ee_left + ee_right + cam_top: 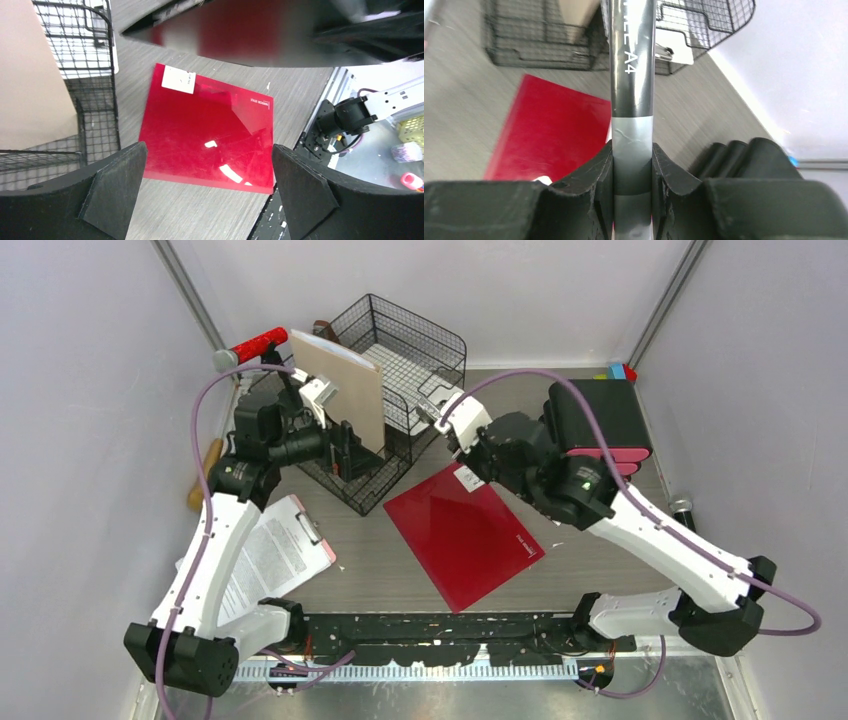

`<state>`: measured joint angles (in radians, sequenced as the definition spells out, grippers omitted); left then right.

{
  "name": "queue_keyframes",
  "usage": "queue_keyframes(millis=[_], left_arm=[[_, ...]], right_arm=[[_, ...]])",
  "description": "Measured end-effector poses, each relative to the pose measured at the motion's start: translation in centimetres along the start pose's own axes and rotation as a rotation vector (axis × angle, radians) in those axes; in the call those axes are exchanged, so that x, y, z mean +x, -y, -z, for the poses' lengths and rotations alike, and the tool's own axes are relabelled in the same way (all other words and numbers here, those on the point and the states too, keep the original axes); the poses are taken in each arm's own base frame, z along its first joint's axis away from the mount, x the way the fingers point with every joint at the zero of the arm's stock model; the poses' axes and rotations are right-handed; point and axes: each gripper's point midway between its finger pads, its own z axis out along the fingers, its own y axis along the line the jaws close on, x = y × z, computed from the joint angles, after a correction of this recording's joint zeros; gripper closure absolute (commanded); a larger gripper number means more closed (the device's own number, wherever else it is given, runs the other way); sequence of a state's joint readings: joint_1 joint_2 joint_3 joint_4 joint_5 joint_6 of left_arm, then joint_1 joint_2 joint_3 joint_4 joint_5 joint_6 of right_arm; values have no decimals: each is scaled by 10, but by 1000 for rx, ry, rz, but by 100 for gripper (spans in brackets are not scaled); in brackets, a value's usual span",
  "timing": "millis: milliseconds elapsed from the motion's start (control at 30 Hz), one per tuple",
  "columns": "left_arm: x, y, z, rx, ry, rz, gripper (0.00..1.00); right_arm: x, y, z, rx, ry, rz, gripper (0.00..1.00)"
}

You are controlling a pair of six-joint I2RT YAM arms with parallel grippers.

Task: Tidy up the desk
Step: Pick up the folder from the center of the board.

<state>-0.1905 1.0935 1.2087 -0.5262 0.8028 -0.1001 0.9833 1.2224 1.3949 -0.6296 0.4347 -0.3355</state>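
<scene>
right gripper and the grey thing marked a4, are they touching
Touching. Right wrist view: the right gripper clamps the grey thing marked A4, fingers pressed on both sides, no gap.

- You had a glossy red folder (pixel 463 533) with a white label.
- Your desk (pixel 380 575) showed grey wood-grain streaks.
- The wire-mesh rack (pixel 447 358) was black, the board (pixel 340 400) plain tan.
- The drawer unit (pixel 600 410) was black with pink fronts.
- The file spine (pixel 631 75) was dark grey with white lettering.

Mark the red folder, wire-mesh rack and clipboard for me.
red folder (pixel 468 538), top external view, middle of its cover
wire-mesh rack (pixel 452 355), top external view, right side wall
clipboard (pixel 308 528), top external view, its metal clip
</scene>
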Motion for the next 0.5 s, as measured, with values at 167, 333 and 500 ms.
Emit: queue_keyframes(millis=[167,333,500], left_arm=[[12,-4,-12,31,22,71,0],[15,-7,-18,46,58,85,0],[19,-5,-22,81,100,86,0]], right_arm=[[-44,1,35,-164,123,-138,100],[-73,-4,63,-311,206,-232,100],[-94,-7,76,-420,240,-313,100]])
